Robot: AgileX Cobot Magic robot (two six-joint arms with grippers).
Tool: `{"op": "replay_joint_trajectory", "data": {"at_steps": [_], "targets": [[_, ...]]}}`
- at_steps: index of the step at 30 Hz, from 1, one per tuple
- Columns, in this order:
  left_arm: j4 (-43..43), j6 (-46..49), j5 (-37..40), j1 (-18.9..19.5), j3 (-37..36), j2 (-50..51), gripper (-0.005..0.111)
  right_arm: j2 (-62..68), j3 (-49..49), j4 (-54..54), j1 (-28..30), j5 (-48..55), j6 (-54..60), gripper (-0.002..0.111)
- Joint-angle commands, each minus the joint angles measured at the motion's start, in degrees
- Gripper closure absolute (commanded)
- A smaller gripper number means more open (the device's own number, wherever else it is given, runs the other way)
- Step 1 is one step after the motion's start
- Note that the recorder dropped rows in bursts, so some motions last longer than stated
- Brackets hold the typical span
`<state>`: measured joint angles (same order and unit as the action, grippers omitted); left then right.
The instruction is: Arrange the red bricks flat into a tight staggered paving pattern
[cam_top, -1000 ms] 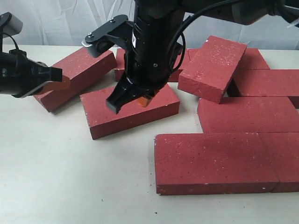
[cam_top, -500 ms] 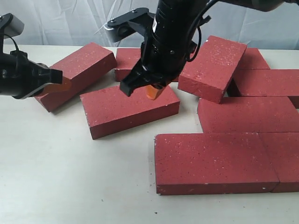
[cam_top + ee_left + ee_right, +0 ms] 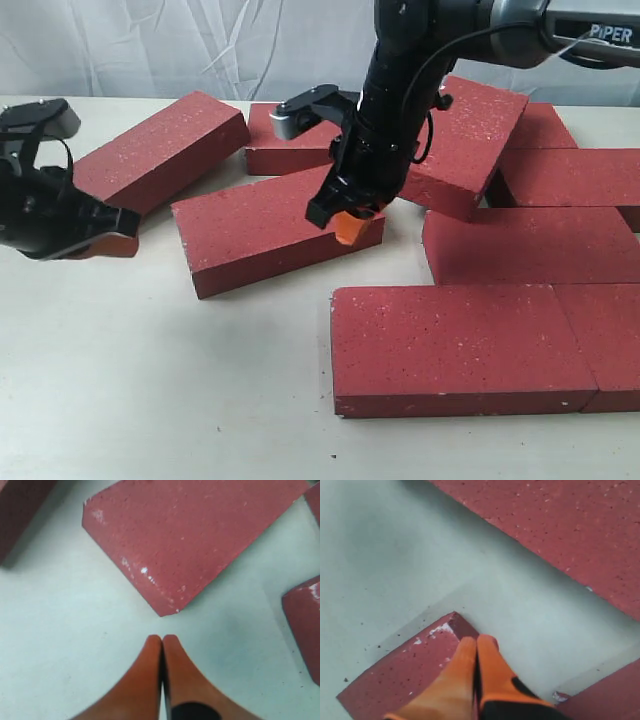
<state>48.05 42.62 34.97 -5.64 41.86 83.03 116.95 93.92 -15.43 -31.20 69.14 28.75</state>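
Several red bricks lie on the pale table. One loose brick (image 3: 262, 230) lies askew in the middle. My right gripper (image 3: 347, 230) is shut and empty, its orange tips well above the front laid brick's back-left corner. In the right wrist view the right gripper (image 3: 477, 641) hovers over this corner. My left gripper (image 3: 112, 245) is shut and empty, well above bare table just off the loose brick's left end (image 3: 195, 535). The left gripper (image 3: 162, 639) touches nothing. Laid bricks (image 3: 460, 345), (image 3: 530, 243) form rows at the right. One brick (image 3: 462, 140) leans tilted on others.
A brick (image 3: 160, 150) lies at an angle at the back left, another (image 3: 290, 135) behind the loose one. More bricks (image 3: 570, 175) fill the back right. Bare table (image 3: 150, 380) spreads over the front left. A white curtain hangs behind.
My right arm has swung to the right along the loose brick, ending well above the front laid brick's back-left corner. My left gripper has dropped toward the front, off the back-left brick. The bricks have not shifted.
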Motion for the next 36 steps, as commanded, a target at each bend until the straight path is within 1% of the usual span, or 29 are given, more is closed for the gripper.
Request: {"op": "replay_joint_trajectory", "data": {"at_steps": [1, 3, 5, 7, 10, 18, 27, 32, 36], "targets": [[-0.09, -0.45, -0.39, -1.71, 2.21, 7.85, 0.107, 2.63, 0.05, 1.3, 0.44, 0.19, 2.27, 0.109], [0.39, -0.32, -2.44, -4.69, 2.87, 12.32, 0.107, 4.55, 0.05, 1.19, 0.44, -2.34, 2.59, 0.109], [0.39, -0.32, -3.99, -6.82, 3.85, 15.27, 0.107, 5.72, 0.05, 0.91, 0.44, -2.76, 2.71, 0.109], [0.61, -0.32, -5.69, -7.3, 5.01, 17.76, 0.107, 7.15, 0.05, 1.3, 0.44, -2.93, 2.83, 0.109], [1.51, -0.32, -9.42, -7.3, 6.14, 19.65, 0.107, 7.58, 0.05, 1.33, 0.44, -4.47, 2.83, 0.109], [2.42, -0.32, -10.82, -7.3, 11.43, 24.3, 0.107, 7.58, 0.05, 1.2, 0.44, -10.36, 2.83, 0.109], [2.63, -0.32, -11.44, -7.3, 15.88, 25.79, 0.107, 7.58, 0.05, 1.2, 0.44, -11.45, 2.71, 0.109], [3.1, -0.32, -11.84, -7.3, 16.99, 27.49, 0.107, 7.58, 0.05, 1.82, 0.44, -14.46, 2.71, 0.109], [3.61, -0.32, -14.65, -7.3, 17.11, 27.58, 0.107, 7.58, 0.05, 3.97, 0.56, -18.62, 2.71, 0.109]]}}
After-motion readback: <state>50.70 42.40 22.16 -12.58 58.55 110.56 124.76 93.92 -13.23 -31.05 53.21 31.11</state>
